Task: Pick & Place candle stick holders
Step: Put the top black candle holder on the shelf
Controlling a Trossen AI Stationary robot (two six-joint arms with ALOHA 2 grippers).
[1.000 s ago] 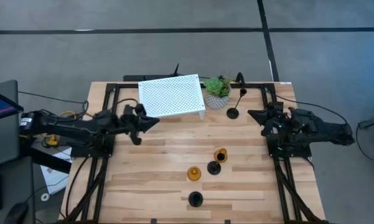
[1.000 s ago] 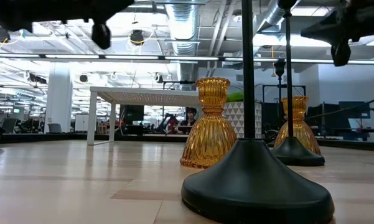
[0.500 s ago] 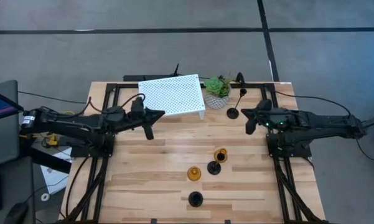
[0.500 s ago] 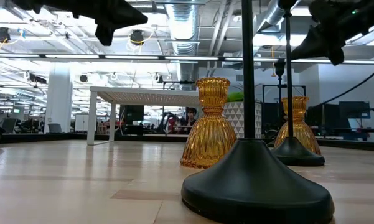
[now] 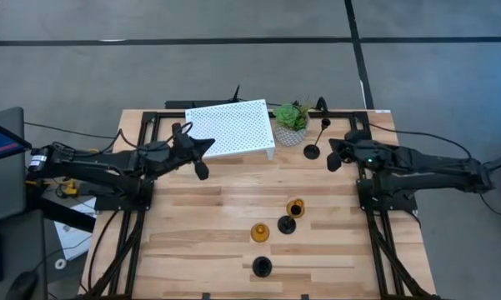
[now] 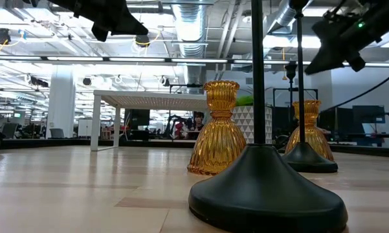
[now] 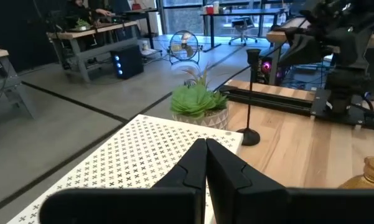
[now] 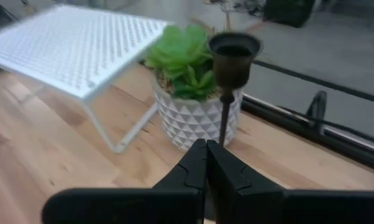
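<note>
Three black candle stick holders show in the high view: a tall one [image 5: 313, 151] by the plant, one mid-table [image 5: 286, 225] and one near the front [image 5: 262, 267]. Each stands on its round base. Two amber holders [image 5: 296, 207] [image 5: 260, 232] stand upright between them. My left gripper [image 5: 208, 145] hovers shut over the near edge of the white rack [image 5: 230, 127], fingers level. My right gripper [image 5: 332, 158] hovers shut just right of the tall black holder, whose cup [image 8: 234, 53] and stem rise beyond its fingertips [image 8: 205, 155]. Neither gripper touches anything.
A green potted plant [image 5: 291, 123] in a white patterned pot stands at the far edge, between the rack and the tall black holder. Dark frame rails [image 5: 142, 133] run along the table's left, right and far sides. Bare wood [image 5: 200, 233] lies at the near left.
My left gripper has swung toward the far edge over the rack's near edge, and rolled. My right gripper has reached out toward the table's left, closer to the tall black holder by the plant, and tipped downward. Both stayed shut. No holder has moved.
</note>
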